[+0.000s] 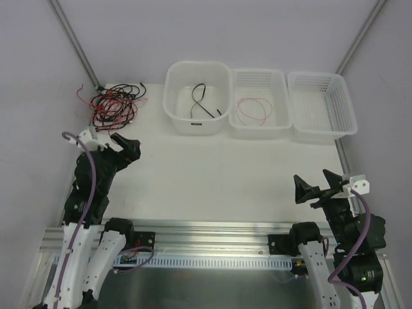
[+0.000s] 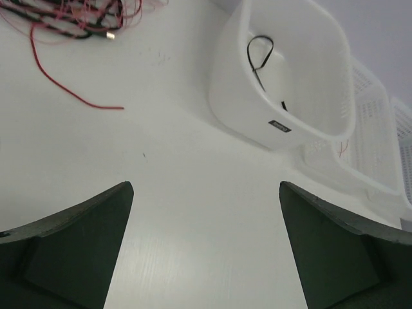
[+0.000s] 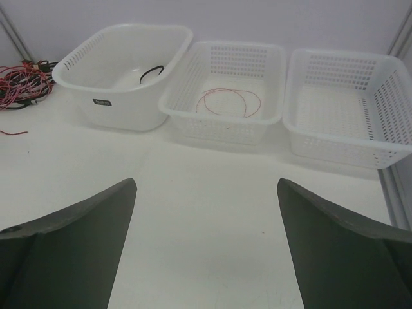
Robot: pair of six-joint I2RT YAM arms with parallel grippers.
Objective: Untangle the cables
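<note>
Cables (image 1: 112, 104): red and black tangle. Worktop (image 1: 219, 177): white. Tub (image 1: 196, 123): plain white. Two baskets (image 1: 322, 130): white, perforated grid pattern. Arm cables (image 1: 94, 168): purple.

white table (image 1: 212, 177), three white plastic containers in a row at the far edge, side by side: tub (image 1: 193, 125) on left, perforated basket (image 1: 261, 131) in the middle, mesh basket (image 1: 322, 133) on right, aluminium rail (image 1: 212, 228) along near edge, metal frame posts far left (image 1: 74, 42) and far right (image 1: 360, 38)
</note>
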